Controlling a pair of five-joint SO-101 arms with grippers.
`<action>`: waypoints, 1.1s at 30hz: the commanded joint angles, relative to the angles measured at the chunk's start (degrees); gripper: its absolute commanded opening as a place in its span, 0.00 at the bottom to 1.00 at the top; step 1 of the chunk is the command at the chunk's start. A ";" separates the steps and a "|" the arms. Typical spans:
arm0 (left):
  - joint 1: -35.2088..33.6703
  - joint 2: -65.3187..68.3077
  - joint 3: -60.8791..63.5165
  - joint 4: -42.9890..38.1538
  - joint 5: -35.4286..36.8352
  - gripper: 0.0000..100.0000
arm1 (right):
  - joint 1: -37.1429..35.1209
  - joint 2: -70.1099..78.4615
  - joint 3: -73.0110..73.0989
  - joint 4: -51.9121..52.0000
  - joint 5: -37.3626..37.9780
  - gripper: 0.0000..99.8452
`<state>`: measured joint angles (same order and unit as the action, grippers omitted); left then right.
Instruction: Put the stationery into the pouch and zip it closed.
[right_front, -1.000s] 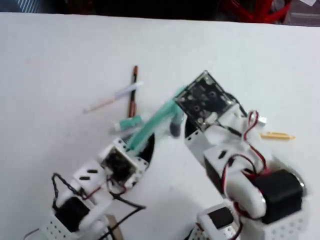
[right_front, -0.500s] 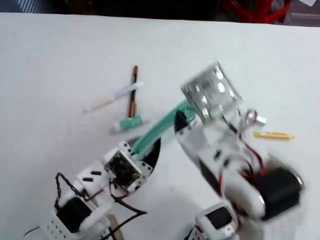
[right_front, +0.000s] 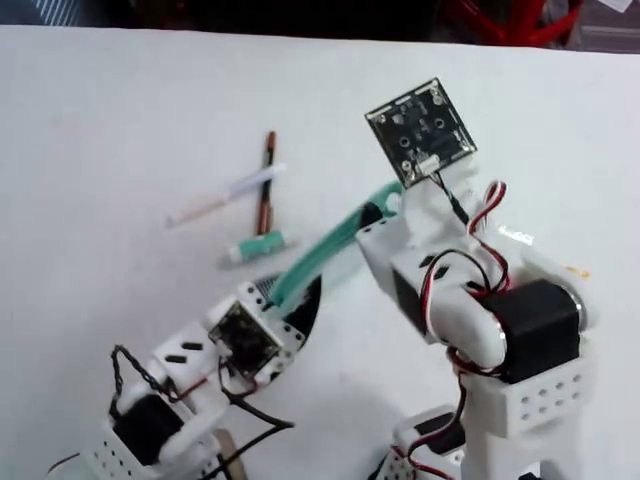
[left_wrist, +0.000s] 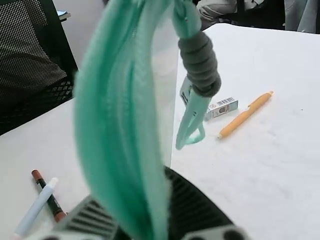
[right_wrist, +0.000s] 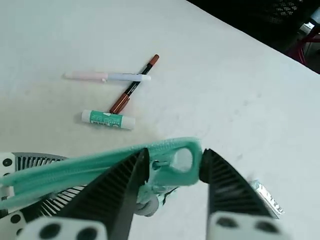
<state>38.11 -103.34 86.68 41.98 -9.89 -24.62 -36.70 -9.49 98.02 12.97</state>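
Left hand (right_front: 283, 298) is clamped on one end of the pouch (right_front: 322, 254) and holds it edge-up above the table (right_front: 120, 110), with the strip running out toward 1 o'clock. Right hand (right_wrist: 175, 159) has its fingers apart, one on either side of the loop at the pouch's far end, not gripping yet.

I read this pouch as light, soft mesh that will sag and fold, so it wants a hold at both ends to keep the mouth taut. That loop looks like the sturdy spot to pinch; the grey pull (left_wrist: 200, 60) hangs beside it. It looks flat and I see nothing inside. I can't tell whether the zip is open.

All the stationery lies loose on the table. Glue stick (right_front: 255, 246), brown pen (right_front: 266, 185) and the pink-white pen (right_front: 225, 196) crossing it are at about 10 o'clock from the pouch. Orange pen (left_wrist: 245, 114) and a small box (left_wrist: 221, 106) are around 3 o'clock. Those pens look thin, hard and ready to roll, so I'd take them mid-barrel.
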 joint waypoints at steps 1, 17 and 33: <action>0.84 -0.40 -1.14 -0.26 0.35 0.02 | 0.40 0.22 -1.49 0.48 -0.35 0.19; -2.24 -0.13 -0.88 -1.85 0.53 0.02 | -4.88 -6.81 4.31 0.84 0.97 0.18; -1.89 -0.13 -0.88 -1.76 0.62 0.02 | -5.76 -6.46 8.00 -2.95 1.23 0.18</action>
<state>36.44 -103.34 86.68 41.80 -9.89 -30.07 -42.86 -1.58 97.14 13.58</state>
